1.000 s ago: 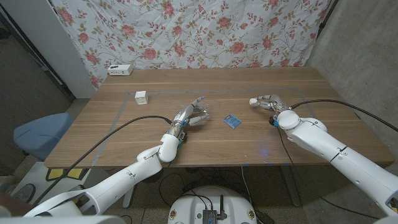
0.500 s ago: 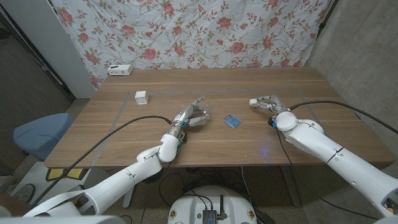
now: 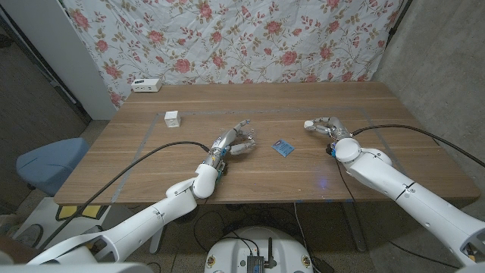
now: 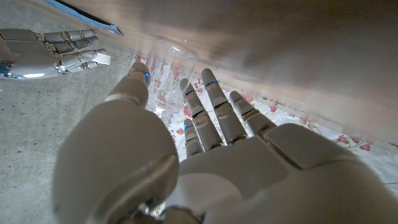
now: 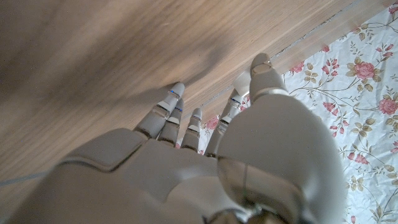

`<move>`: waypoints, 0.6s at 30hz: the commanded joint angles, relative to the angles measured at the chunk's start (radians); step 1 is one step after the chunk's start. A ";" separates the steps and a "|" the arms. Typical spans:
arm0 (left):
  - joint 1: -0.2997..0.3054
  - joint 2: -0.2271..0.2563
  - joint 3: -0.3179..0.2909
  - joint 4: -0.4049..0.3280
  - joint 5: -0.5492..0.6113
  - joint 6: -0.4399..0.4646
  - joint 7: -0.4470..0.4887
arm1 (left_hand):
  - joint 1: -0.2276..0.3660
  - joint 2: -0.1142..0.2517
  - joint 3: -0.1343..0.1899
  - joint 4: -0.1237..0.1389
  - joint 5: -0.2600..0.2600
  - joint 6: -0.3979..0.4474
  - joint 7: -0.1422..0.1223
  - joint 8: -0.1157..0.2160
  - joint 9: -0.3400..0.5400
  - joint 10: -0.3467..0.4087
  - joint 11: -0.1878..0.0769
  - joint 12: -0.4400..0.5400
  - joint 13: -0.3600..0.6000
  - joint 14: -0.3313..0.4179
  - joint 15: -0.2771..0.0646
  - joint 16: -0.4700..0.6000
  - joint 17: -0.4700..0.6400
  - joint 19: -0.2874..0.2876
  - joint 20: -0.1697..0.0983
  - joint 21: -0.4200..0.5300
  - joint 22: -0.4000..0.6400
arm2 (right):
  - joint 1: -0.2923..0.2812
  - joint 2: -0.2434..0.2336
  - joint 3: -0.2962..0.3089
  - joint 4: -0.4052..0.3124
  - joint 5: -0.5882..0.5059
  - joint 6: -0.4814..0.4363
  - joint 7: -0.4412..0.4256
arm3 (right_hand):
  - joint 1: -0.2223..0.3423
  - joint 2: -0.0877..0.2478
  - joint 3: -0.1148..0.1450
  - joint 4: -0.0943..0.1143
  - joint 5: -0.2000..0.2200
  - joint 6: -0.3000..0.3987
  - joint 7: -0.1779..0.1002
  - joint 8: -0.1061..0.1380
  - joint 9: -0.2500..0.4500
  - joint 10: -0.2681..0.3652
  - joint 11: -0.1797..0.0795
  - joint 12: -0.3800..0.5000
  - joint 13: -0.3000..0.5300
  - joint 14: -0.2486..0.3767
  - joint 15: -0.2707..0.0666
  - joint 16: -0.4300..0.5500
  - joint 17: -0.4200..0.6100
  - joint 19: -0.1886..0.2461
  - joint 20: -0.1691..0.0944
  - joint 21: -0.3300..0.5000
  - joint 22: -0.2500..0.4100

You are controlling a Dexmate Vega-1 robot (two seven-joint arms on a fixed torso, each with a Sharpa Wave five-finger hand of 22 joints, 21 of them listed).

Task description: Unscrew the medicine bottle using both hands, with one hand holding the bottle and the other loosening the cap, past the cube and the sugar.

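Head view: left hand (image 3: pixel 233 141) is wrapping a clear bottle (image 3: pixel 241 148) near mid-surface (image 3: pixel 136 159), beside the blue packet (image 3: pixel 283 147). Right hand (image 3: pixel 326 126) is pinching a small white cap-like piece (image 3: pixel 309 123), well apart. Bottle is looking light, slick, thin-walled; grip the body.

On the table: one clear bottle (image 3: pixel 241 147), one white cube (image 3: pixel 173 118), one blue sugar packet (image 3: pixel 283 148), one white box (image 3: pixel 146 85).

White cube (image 3: pixel 173 118), blue sugar packet (image 3: pixel 283 148), rose-patterned cloth (image 3: pixel 227 38).
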 commanded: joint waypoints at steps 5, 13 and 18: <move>0.001 0.001 0.001 0.003 -0.003 0.003 -0.004 | 0.003 -0.007 -0.003 -0.001 0.009 0.001 -0.009 -0.003 0.002 -0.006 -0.003 0.005 0.001 -0.007 -0.135 0.003 0.003 -0.003 -0.033 0.002 0.003 | -0.006 0.015 -0.002 0.024 -0.012 0.006 -0.017 | -0.003 0.002 -0.003 -0.003 0.005 0.026 0.009 0.005 0.004 0.007 -0.004 0.004 0.004 0.003 -0.006 0.001 0.005 0.007 0.001 -0.003 0.004; -0.004 -0.002 0.004 0.018 -0.004 -0.004 -0.005 | 0.005 -0.006 -0.005 -0.002 0.011 0.001 -0.010 -0.003 0.002 -0.007 -0.003 0.008 0.001 -0.008 -0.136 0.006 0.005 -0.003 -0.032 0.003 0.003 | -0.008 0.026 -0.004 0.046 -0.016 0.023 -0.024 | -0.002 0.003 -0.002 -0.004 0.005 0.028 0.010 0.006 0.004 0.008 -0.008 0.003 0.004 0.003 -0.007 0.001 0.005 0.009 -0.001 -0.002 0.004; -0.007 -0.002 0.005 0.023 -0.005 -0.008 -0.006 | 0.005 -0.009 -0.007 -0.002 0.011 0.001 -0.010 -0.002 0.002 -0.011 0.002 0.008 0.001 -0.012 -0.136 0.005 0.004 -0.003 -0.033 0.003 0.003 | -0.010 0.028 -0.004 0.050 -0.016 0.024 -0.025 | -0.001 0.002 -0.002 -0.005 0.005 0.028 0.009 0.006 0.004 0.008 -0.007 0.003 0.004 0.004 -0.008 0.001 0.005 0.009 -0.001 -0.003 0.004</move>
